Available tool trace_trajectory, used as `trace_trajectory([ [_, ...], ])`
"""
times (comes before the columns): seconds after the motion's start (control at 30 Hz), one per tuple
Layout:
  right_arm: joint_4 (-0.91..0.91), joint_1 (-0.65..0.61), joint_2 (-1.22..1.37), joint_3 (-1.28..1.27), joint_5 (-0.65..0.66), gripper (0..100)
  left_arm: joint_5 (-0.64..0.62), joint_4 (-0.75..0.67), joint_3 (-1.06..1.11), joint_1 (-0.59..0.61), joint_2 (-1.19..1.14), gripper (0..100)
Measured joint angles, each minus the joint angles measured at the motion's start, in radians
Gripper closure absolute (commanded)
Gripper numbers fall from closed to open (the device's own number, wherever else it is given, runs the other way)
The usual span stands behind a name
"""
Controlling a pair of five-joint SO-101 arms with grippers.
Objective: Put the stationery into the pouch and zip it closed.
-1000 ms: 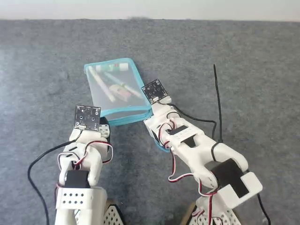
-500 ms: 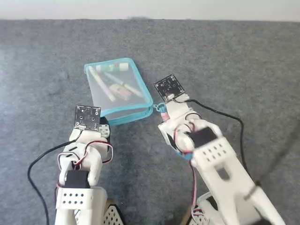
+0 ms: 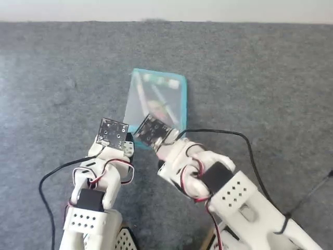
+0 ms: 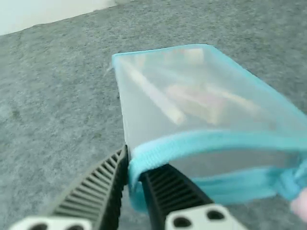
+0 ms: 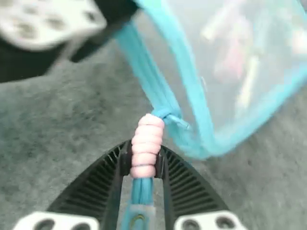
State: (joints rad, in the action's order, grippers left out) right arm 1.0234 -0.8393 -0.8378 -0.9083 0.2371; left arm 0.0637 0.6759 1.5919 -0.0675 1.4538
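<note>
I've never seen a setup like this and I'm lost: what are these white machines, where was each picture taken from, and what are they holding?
These are two small robots: a left arm and a right arm, at a grey mat. One picture looks down from a fixed camera above; the other two come from cameras on each arm's wrist. Between the arms is a see-through pouch with a blue edge, stationery inside. The left fingers pinch the pouch's edge; the right fingers are closed on the pink zipper pull.
</note>
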Motion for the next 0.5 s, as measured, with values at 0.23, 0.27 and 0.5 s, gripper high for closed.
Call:
trace_trajectory([
  [0.23, 0.086, -0.046, -0.160, 0.086, 0.011, 99.1, 0.000, 0.000, 0.000, -0.083, 0.000, 99],
  [0.27, 0.087, -0.049, -0.183, 0.092, 0.011, 99.1, 0.000, 0.000, 0.002, -0.086, 0.000, 99],
  [0.5, 0.089, -0.127, -0.212, 0.097, 0.017, 99.2, 0.000, 0.000, 0.012, -0.132, 0.000, 99],
])
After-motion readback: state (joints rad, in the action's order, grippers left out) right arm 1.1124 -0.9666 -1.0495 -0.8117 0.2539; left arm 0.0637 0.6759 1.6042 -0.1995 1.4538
